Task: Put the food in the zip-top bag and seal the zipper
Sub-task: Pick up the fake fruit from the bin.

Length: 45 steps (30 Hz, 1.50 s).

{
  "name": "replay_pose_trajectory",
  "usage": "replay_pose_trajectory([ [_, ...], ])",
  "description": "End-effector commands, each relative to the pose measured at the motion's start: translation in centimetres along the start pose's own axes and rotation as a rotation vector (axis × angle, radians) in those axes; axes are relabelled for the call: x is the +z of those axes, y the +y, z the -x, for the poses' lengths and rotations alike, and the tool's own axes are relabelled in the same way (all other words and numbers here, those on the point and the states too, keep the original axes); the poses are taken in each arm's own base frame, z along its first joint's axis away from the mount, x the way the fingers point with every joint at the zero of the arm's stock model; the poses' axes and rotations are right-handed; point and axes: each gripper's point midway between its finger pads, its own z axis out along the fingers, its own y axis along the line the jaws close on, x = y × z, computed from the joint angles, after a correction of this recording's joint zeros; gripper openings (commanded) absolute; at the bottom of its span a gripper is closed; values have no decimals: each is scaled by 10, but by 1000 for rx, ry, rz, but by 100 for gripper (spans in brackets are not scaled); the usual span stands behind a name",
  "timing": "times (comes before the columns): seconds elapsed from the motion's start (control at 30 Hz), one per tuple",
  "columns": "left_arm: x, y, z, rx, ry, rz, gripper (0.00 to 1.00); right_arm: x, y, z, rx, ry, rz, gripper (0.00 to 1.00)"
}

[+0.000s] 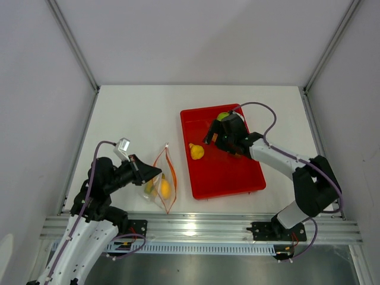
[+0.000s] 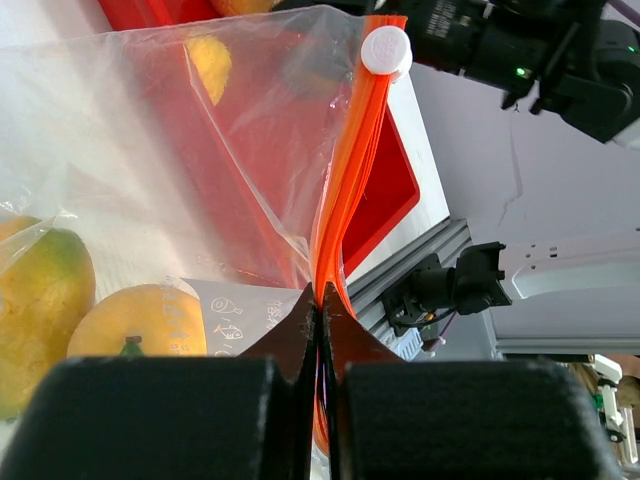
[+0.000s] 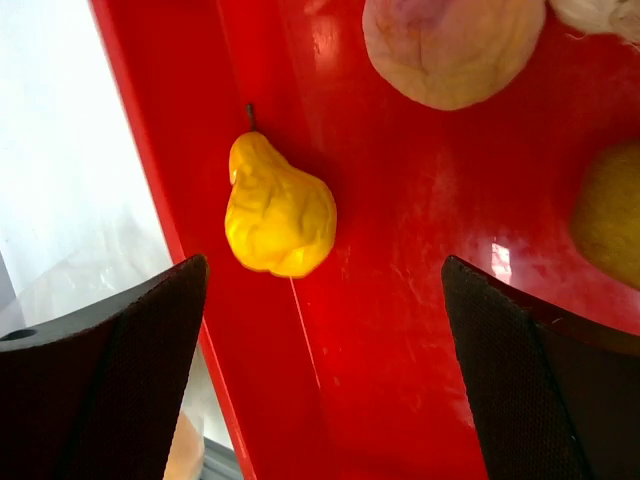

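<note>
A: Which step?
B: Mid-loading. Left fingers (image 2: pixel 150 420) are pinched on the orange-red zipper (image 2: pixel 350 170) and hold the crinkly clear zip-top bag (image 2: pixel 200 140), which is on the table (image 1: pixel 136 113) by the left arm. A mango (image 2: pixel 40 290) and an orange (image 2: pixel 140 320) are inside.
A: Right side?
B: Right fingers (image 3: pixel 100 380) are spread wide and empty over the glossy red tray (image 3: pixel 400 300). Next is probably a descent onto the wrinkled yellow pear (image 3: pixel 278 215) with a gentle squeeze.

a white table (image 1: pixel 136 113) sits boxed in by pale grey walls (image 1: pixel 202 35) and aluminium posts (image 1: pixel 71 41).
</note>
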Motion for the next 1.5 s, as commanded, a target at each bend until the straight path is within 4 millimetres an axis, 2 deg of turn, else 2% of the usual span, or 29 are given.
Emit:
replay_pose_trajectory([
  [0.0,2,-7,2,11,-7,-44,1,15,28,15,57,-4,45,99],
  [0.07,2,-7,2,12,-5,-44,1,26,29,13,85,12,47,99],
  [0.1,2,-7,1,11,-2,-43,0,34,29,5,94,44,51,99],
  [0.33,4,-5,0,12,2,-43,0,61,30,-16,138,102,71,97],
  [0.8,9,-2,-2,8,13,-46,0,73,31,-46,162,158,98,83],
  [0.93,8,-2,-3,8,14,-44,1,73,29,-49,171,167,94,75],
  [1.0,8,-2,-2,10,12,-47,1,73,35,-47,167,155,121,66],
  [1.07,8,-2,-3,9,12,-44,1,73,35,-49,173,159,120,47],
  [1.13,7,-2,-3,9,13,-45,0,71,35,-48,174,158,119,37],
  [1.17,5,-7,1,16,3,-53,0,72,33,-48,173,153,107,36],
  [1.23,6,-2,-3,11,13,-43,1,69,35,-44,163,138,111,32],
  [1.3,6,-3,-2,11,8,-42,1,66,27,-44,149,136,71,29],
  [1.4,4,-4,-2,15,3,-42,1,54,27,-34,118,103,64,27],
  [1.47,3,-3,-2,15,4,-39,1,43,30,-24,93,66,64,20],
])
